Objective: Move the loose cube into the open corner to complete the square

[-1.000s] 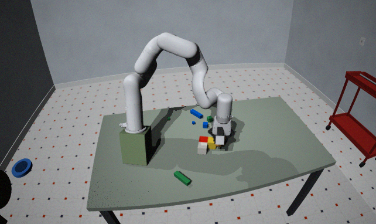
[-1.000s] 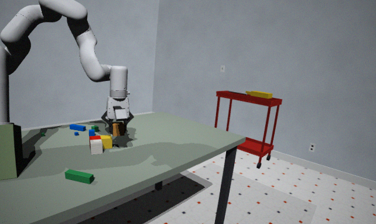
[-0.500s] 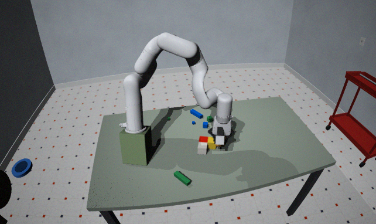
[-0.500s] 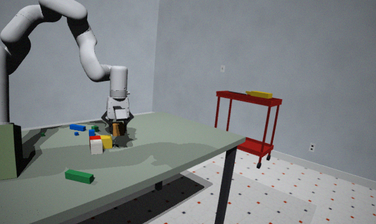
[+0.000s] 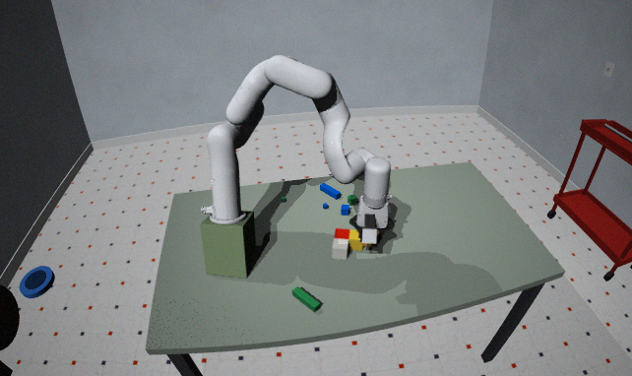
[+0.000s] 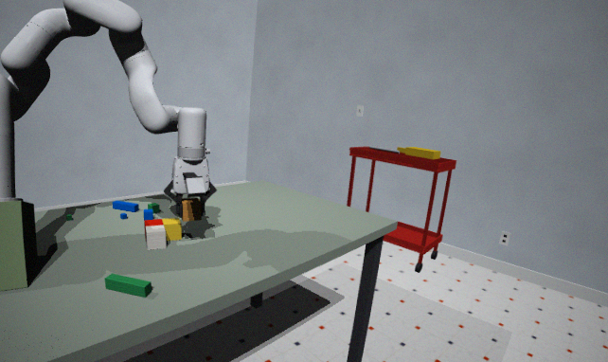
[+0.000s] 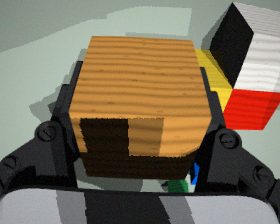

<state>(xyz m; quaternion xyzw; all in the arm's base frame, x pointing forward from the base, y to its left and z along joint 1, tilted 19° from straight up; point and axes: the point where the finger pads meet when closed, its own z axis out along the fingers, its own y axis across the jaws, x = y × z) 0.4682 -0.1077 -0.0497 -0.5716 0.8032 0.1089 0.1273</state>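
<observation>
1. We see our hand (image 6: 191, 208) clamped on the wood-grained loose cube (image 7: 140, 90), one dark finger (image 7: 220, 139) against each of its side faces.
2. The wooden cube hangs near the middle of the grey-green table (image 5: 455, 236), towards the far edge, just beside the yellow cube (image 6: 172, 228).
3. The yellow cube, the red cube (image 5: 342, 233) and the white cube (image 5: 340, 248) stand together in an L.
4. Whether the wooden cube touches the table, we cannot tell.
5. A long green block (image 5: 306, 298) lies near the front edge; small blue blocks (image 5: 330, 190) lie towards the far edge.
</observation>
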